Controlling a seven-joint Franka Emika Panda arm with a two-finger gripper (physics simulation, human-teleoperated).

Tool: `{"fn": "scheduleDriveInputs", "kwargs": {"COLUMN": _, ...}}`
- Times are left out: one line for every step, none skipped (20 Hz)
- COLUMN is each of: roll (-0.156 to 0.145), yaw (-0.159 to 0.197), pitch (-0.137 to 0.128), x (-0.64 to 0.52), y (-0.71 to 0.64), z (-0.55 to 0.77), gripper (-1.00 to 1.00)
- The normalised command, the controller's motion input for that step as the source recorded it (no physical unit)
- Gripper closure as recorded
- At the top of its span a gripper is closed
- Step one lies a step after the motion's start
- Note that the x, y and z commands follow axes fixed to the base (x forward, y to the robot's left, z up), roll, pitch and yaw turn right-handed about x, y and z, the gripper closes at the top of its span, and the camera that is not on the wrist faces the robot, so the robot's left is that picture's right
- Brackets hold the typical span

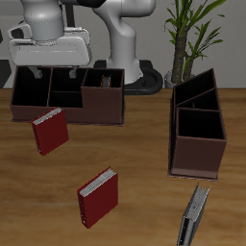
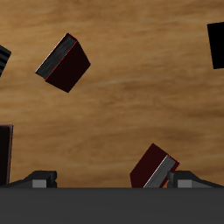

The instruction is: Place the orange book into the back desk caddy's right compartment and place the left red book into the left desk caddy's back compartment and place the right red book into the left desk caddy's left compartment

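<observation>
My gripper (image 1: 53,71) is open and empty, hovering above the back desk caddy (image 1: 67,113), a long dark brown organiser seen long-side-on. A small sliver of the orange book (image 1: 104,81) shows inside its right compartment (image 1: 104,96), the end section with taller walls. The right red book (image 1: 50,132) lies on the table just in front of that caddy; it also shows in the wrist view (image 2: 156,168). The left red book (image 1: 98,197) lies nearer the table's front edge and also shows in the wrist view (image 2: 63,63). The left desk caddy (image 1: 197,154) stands end-on, and its sections look empty.
A dark grey book (image 1: 195,216) lies by the front edge, in front of the left desk caddy. A potted plant (image 1: 192,38) stands behind that caddy. The robot's base (image 1: 120,48) is behind the back caddy.
</observation>
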Motion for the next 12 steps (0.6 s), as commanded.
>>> {"fn": "scheduleDriveInputs", "kwargs": {"roll": -0.065, "yaw": -0.001, "pitch": -0.041, "x": 0.34, "y": 0.34, "z": 0.11, "gripper": -1.00}}
{"fn": "scheduleDriveInputs", "kwargs": {"roll": 0.034, "yaw": 0.002, "pitch": 0.001, "x": 0.31, "y": 0.46, "z": 0.00, "gripper": -1.00}}
{"fn": "scheduleDriveInputs", "kwargs": {"roll": 0.007, "yaw": 0.006, "pitch": 0.008, "x": 0.36, "y": 0.37, "z": -0.05, "gripper": -1.00}}
{"fn": "scheduleDriveInputs", "kwargs": {"roll": -0.047, "yaw": 0.001, "pitch": 0.033, "x": 0.24, "y": 0.29, "z": -0.07, "gripper": -1.00}}
{"fn": "scheduleDriveInputs", "kwargs": {"roll": 0.012, "yaw": 0.036, "pitch": -0.040, "x": 0.74, "y": 1.02, "z": -0.10, "gripper": -1.00}}
{"fn": "scheduleDriveInputs", "kwargs": {"roll": 0.013, "yaw": -0.080, "pitch": -0.032, "x": 0.26, "y": 0.29, "z": -0.03, "gripper": -1.00}}
{"fn": "scheduleDriveInputs", "kwargs": {"roll": 0.001, "yaw": -0.015, "pitch": 0.044, "x": 0.48, "y": 0.53, "z": -0.17, "gripper": -1.00}}
{"fn": "scheduleDriveInputs", "kwargs": {"roll": -0.008, "yaw": -0.056, "pitch": -0.002, "x": 0.24, "y": 0.35, "z": -0.05, "gripper": -1.00}}
{"fn": "scheduleDriveInputs", "kwargs": {"roll": -0.010, "yaw": 0.052, "pitch": -0.034, "x": 0.33, "y": 0.33, "z": -0.10, "gripper": -1.00}}
{"fn": "scheduleDriveInputs", "kwargs": {"roll": -0.097, "yaw": -0.119, "pitch": -0.007, "x": 0.61, "y": 0.50, "z": -0.06, "gripper": -1.00}}
{"fn": "scheduleDriveInputs", "kwargs": {"roll": 0.030, "yaw": -0.091, "pitch": 0.011, "x": 0.29, "y": 0.36, "z": -0.07, "gripper": -1.00}}
{"fn": "scheduleDriveInputs", "kwargs": {"roll": -0.080, "yaw": 0.041, "pitch": -0.015, "x": 0.39, "y": 0.41, "z": -0.05, "gripper": -1.00}}
